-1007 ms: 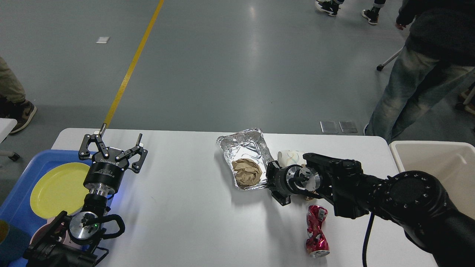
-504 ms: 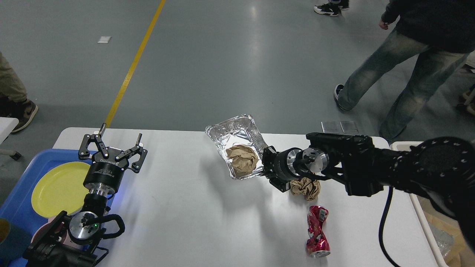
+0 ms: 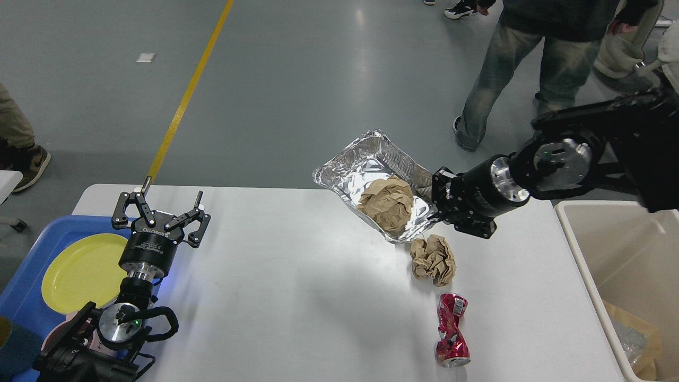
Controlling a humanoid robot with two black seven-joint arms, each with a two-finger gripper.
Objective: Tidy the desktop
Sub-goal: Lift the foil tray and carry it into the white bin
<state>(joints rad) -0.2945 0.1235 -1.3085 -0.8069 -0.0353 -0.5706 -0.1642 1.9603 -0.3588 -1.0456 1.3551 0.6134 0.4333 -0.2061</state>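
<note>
Your right gripper (image 3: 436,204) pinches the near right rim of the foil tray (image 3: 371,175) and holds it in the air over the far edge of the desktop (image 3: 297,297), tilted so its open side faces you. A brown paper ball (image 3: 387,204) sits inside the tray, against its lower wall. The desktop itself fills the lower middle of the view, with the gray floor (image 3: 297,79) beyond its far edge.

A second crumpled paper ball (image 3: 433,258) lies on the desktop just below the tray, right of center. A crushed red can (image 3: 452,330) lies on its side nearer the front edge, close to that paper ball but apart from it.

Your left gripper (image 3: 162,204) points away from you over the left end of the desktop, fingers spread wide and holding nothing. Beside it, on the desktop's left end, a yellow plate (image 3: 79,270) rests in the blue tray (image 3: 32,281). A beige bin (image 3: 620,249) stands off the right edge.
</note>
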